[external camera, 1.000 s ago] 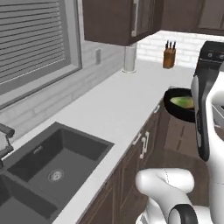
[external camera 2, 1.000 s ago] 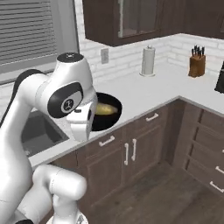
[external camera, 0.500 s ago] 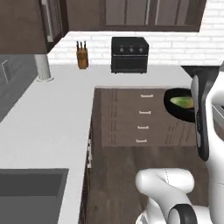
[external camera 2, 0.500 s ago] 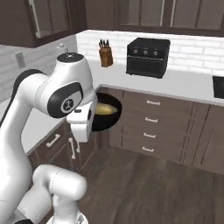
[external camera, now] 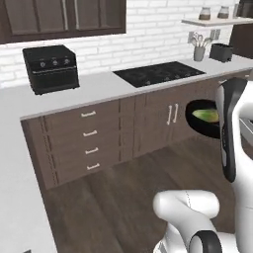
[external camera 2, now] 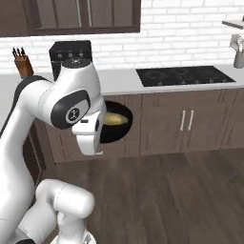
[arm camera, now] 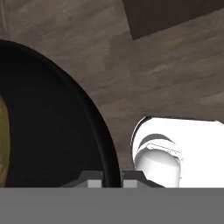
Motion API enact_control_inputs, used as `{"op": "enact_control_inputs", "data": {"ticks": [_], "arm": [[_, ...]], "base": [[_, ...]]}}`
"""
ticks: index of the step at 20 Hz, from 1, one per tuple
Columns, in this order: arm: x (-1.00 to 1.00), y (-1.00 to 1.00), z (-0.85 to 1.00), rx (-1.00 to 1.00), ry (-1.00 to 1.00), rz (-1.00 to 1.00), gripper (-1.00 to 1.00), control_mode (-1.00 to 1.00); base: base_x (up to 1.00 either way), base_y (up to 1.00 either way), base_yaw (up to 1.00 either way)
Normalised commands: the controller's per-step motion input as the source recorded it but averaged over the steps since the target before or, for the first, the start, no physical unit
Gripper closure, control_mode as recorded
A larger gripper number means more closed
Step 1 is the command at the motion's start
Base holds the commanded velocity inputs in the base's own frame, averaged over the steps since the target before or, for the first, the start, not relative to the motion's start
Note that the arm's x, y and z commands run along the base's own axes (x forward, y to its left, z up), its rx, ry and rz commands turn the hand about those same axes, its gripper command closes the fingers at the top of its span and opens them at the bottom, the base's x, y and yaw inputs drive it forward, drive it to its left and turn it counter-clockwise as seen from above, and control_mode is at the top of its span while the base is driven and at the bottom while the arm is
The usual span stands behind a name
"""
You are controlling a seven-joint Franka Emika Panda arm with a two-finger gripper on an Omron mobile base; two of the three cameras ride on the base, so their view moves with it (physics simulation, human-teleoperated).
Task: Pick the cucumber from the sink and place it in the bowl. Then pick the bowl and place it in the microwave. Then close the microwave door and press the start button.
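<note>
The small black bowl (external camera: 201, 123) hangs in the air in front of the lower cabinets, level with the cabinet doors. The yellowish-green cucumber (external camera: 206, 115) lies inside it. From the right base view the bowl (external camera 2: 118, 131) and the cucumber (external camera 2: 116, 119) peek out behind my white forearm. In the hand view my gripper (arm camera: 111, 178) is shut on the bowl's dark rim (arm camera: 103, 140), one fingertip (arm camera: 91, 180) on each side of it. A sliver of cucumber (arm camera: 2, 144) shows at the left edge there.
A black countertop oven with knobs (external camera: 49, 68) stands on the white counter (external camera: 99, 86). A black cooktop (external camera: 158, 73) lies to its right, with a toaster (external camera: 221, 52) further along. A knife block (external camera 2: 22, 64) is at far left. Wooden floor (external camera 2: 181, 190) lies ahead.
The base has turned, so the whole scene has swung: sink and window gave way to the oven, drawers and cooktop. The bowl with the cucumber stays in my shut gripper.
</note>
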Motion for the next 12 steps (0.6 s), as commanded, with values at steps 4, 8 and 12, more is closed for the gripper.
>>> {"op": "enact_control_inputs", "data": {"ticks": [4, 8, 12], "arm": [[0.00, 0.00, 0.00, 0.00, 0.00, 0.00, 1.00, 1.00], [0.00, 0.00, 0.00, 0.00, 0.00, 0.00, 1.00, 1.00], [0.00, 0.00, 0.00, 0.00, 0.00, 0.00, 1.00, 1.00]], "base": [[0.01, -0.45, -0.72], [0.01, -0.49, -0.70], [0.06, -0.46, -0.69]]}}
